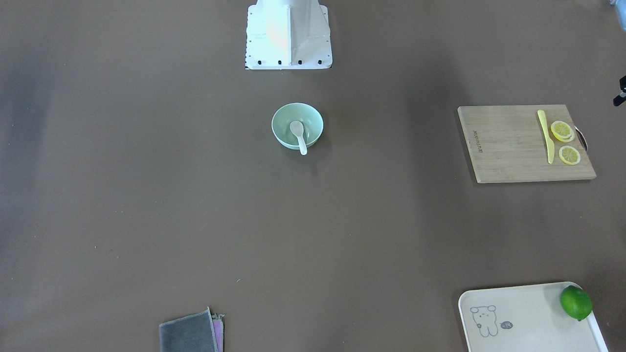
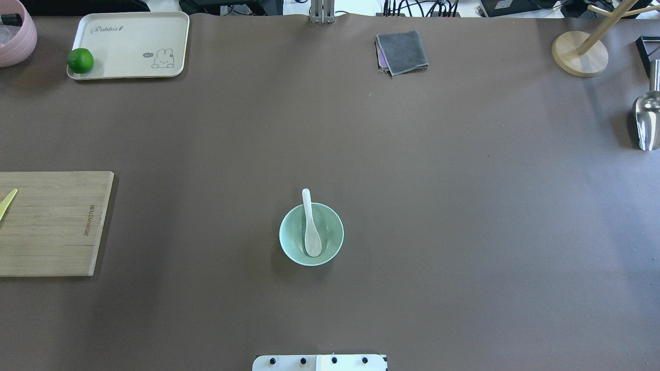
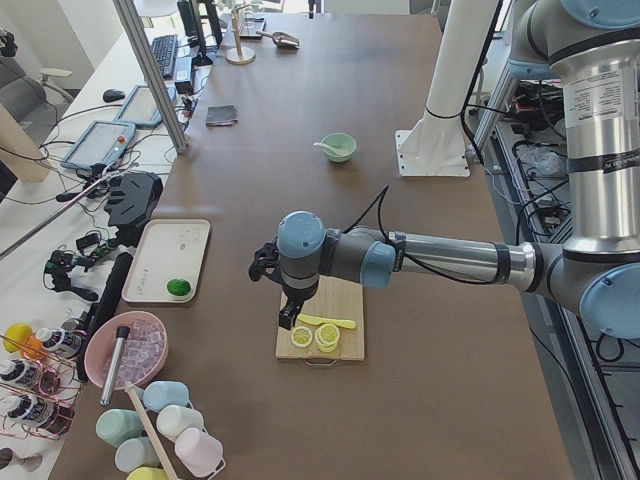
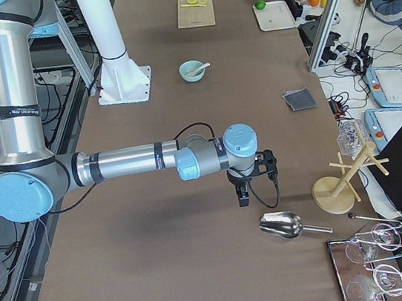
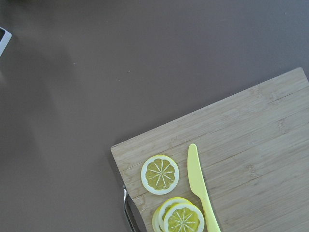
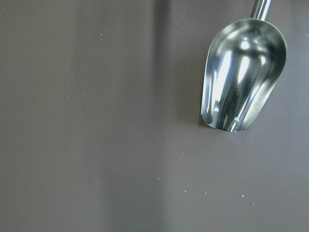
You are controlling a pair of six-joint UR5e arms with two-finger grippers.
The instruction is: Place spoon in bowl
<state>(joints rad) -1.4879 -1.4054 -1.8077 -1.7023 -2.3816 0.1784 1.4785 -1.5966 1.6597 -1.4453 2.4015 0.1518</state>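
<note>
The white spoon [image 2: 311, 226] lies in the mint-green bowl [image 2: 332, 232] at the table's middle, near the robot's base. Its scoop rests inside and its handle leans out over the rim. Both also show in the front-facing view, spoon [image 1: 298, 134] and bowl [image 1: 313, 120]. My left gripper [image 3: 288, 318] shows only in the exterior left view. It hangs over the cutting board, far from the bowl, and I cannot tell if it is open. My right gripper [image 4: 242, 195] shows in the exterior right view and at the top edge of the exterior left view. It hangs above the table by the metal scoop, state unclear.
A wooden cutting board [image 1: 508, 146] holds a yellow knife [image 1: 546, 136] and lemon slices [image 1: 562, 131]. A cream tray [image 2: 129, 46] holds a lime [image 2: 80, 60]. A grey cloth [image 2: 402, 51], a metal scoop [image 2: 647, 121] and a wooden stand [image 2: 579, 53] lie at the far side.
</note>
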